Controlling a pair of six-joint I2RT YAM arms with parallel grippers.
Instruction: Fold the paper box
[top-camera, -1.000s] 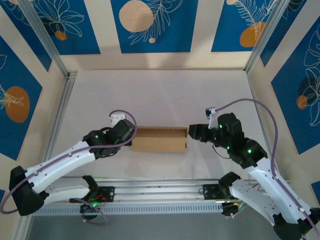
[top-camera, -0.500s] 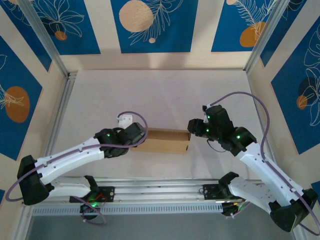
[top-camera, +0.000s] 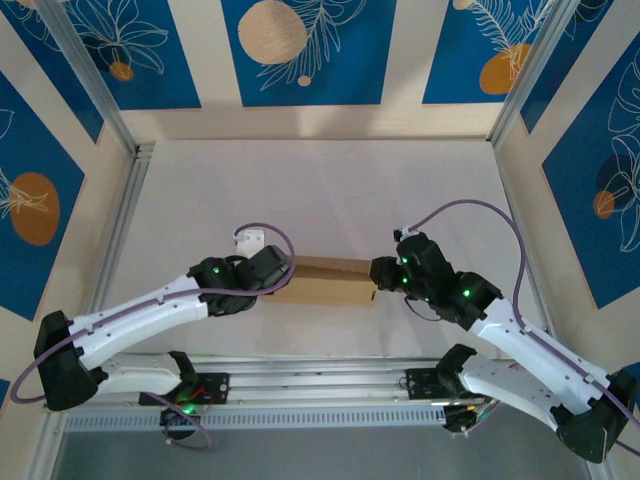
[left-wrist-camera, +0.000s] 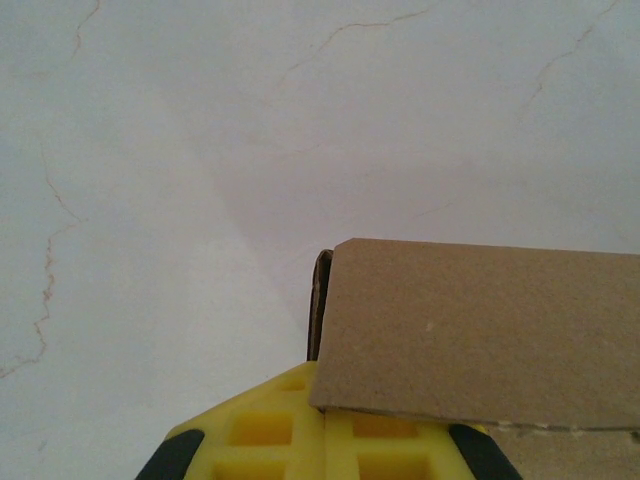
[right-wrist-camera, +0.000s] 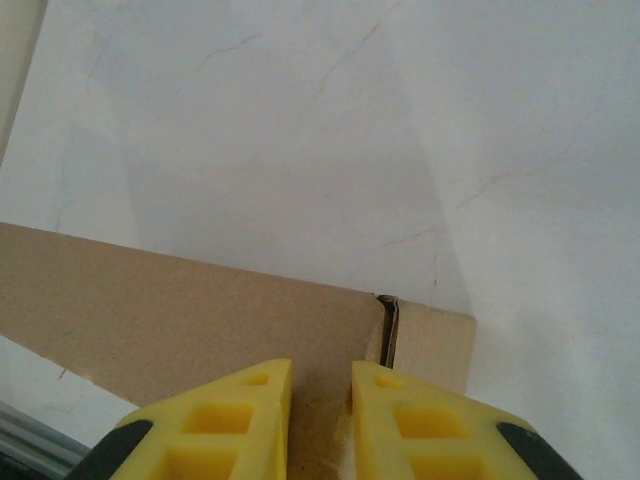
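As the paper box (top-camera: 325, 282) sits on the table's (top-camera: 330, 190) near middle, I note the left gripper (left-wrist-camera: 322, 400) pressed together at its left end. The right gripper (right-wrist-camera: 321, 380) is narrowly parted over its right end; I cannot tell whether it is clamped.
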